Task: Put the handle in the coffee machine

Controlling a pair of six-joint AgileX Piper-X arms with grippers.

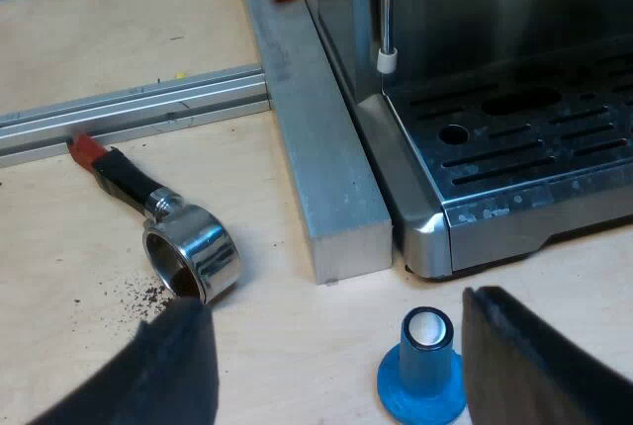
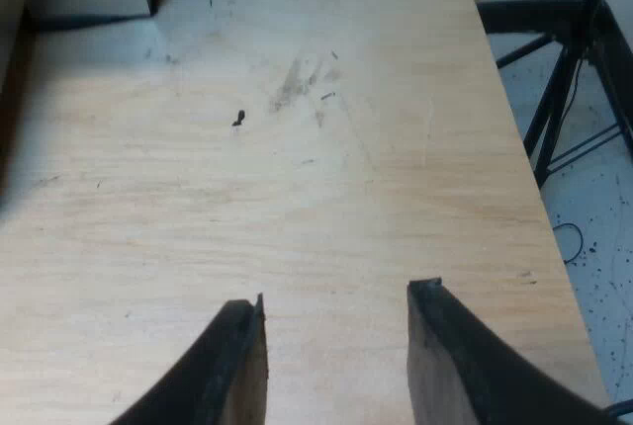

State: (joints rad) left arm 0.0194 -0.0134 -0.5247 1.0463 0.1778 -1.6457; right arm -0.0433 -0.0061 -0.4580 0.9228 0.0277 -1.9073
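Plainly, the task is judged to be at its very first step: the holder (image 1: 193, 257) has not yet been picked up. It is laid on its side on the table (image 1: 119, 10), apart from the coffee machine (image 1: 514, 138), with a metal bar (image 1: 326, 168) lying between the two. Its dark handle (image 1: 126, 179) is pointed away from the machine, and a few coffee grounds (image 1: 138, 295) are scattered beside its cup. A blue tamper (image 1: 425, 371) is stood upright just off the machine's front corner.

The left gripper (image 1: 334, 311) is held above the table near that same corner. Its fingers are spread wide with nothing between them; one is near the holder's cup and the other is close by the tamper. The right gripper (image 2: 339, 298) is held over bare wood, likewise spread and carrying nothing. How far it is from the machine cannot be told.

For the next move, the left gripper would probably have to be swung away from the machine and lowered across the dark handle, then closed on it. After that, the holder would need to be lifted clear of the bar, levelled, carried to the machine's front and turned until locked. The tamper and the bar should be avoided on the way.
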